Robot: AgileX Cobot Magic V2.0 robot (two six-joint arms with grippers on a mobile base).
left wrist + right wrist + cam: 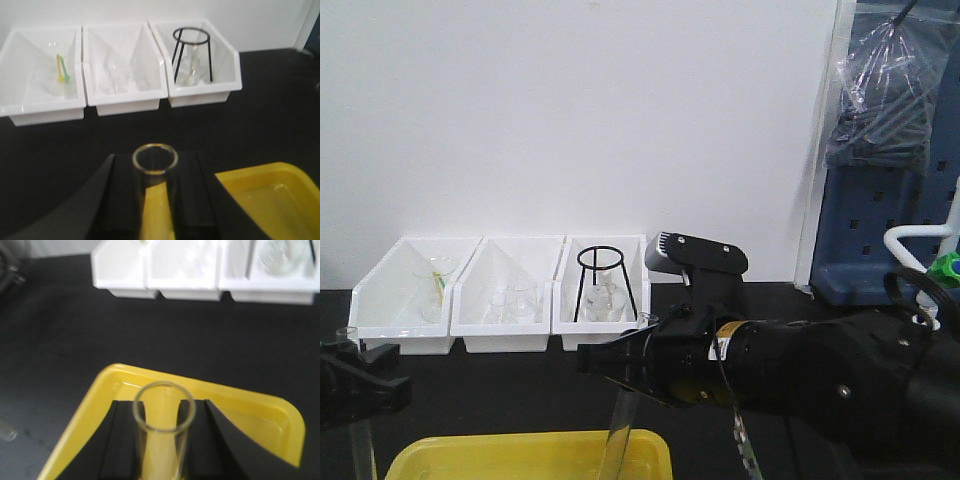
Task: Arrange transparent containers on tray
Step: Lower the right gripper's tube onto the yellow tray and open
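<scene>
Right hand [161, 440] clenched on a test tube [162, 412], upright over the yellow tray [280, 415]; left hand [155, 200] grasping a second tube [155, 160] just off the tray's left edge. Best lowered slowly, tipped flat inside the rim, parallel, then released gently to avoid rolling or clinking.

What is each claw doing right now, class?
Left claw: closed on a test tube.
Right claw: closed on another test tube, over the yellow tray.

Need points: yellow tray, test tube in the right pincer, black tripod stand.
yellow tray [250, 407], right wrist view, far rim.
test tube in the right pincer [163, 407], right wrist view, open mouth.
black tripod stand [192, 35], left wrist view, top ring.
</scene>
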